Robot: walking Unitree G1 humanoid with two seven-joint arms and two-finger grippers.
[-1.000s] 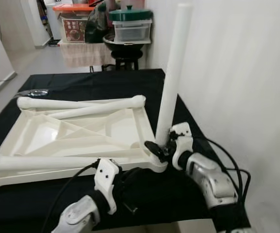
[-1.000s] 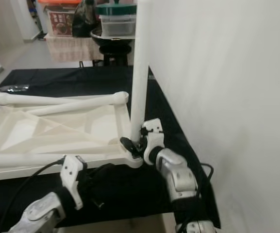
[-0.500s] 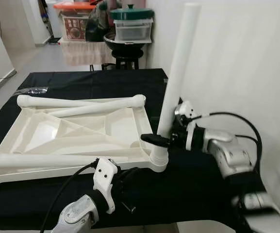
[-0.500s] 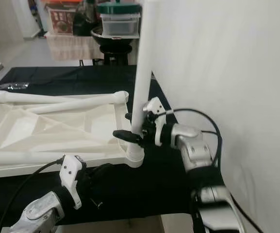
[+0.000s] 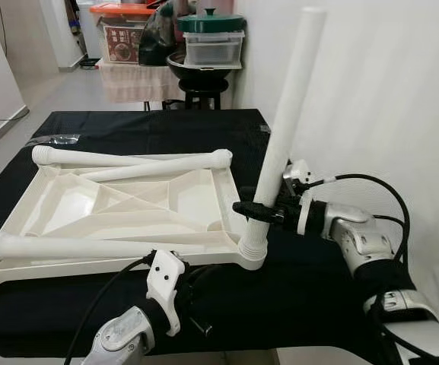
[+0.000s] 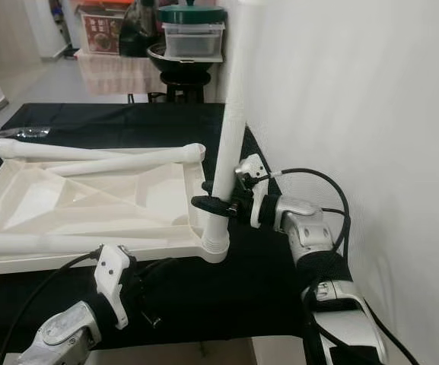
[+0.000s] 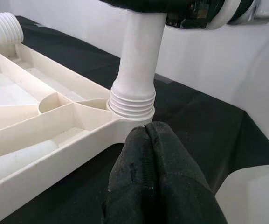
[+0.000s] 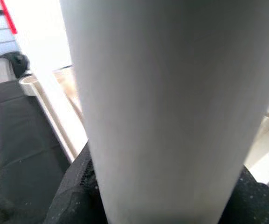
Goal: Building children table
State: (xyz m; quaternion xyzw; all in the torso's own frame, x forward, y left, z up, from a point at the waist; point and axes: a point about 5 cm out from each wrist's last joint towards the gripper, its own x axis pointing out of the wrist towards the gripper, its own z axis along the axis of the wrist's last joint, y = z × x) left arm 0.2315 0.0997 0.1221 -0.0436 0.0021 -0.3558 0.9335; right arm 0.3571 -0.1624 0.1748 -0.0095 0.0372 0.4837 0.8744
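Your right gripper [image 5: 259, 211] is clamped around the lower part of the white leg [image 5: 284, 144], which stands tilted in the near right corner socket of the upturned white tabletop [image 5: 190, 199]. Your left gripper [image 7: 147, 135], fingers pressed together and holding nothing, sits just beside that corner on the black cloth [image 5: 303, 285].

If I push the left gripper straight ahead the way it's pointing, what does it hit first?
Most likely the near right corner socket of the tabletop, where the upright table leg is screwed in. The left gripper, fingers shut, points right at it from close by; the exact gap is hard to judge.
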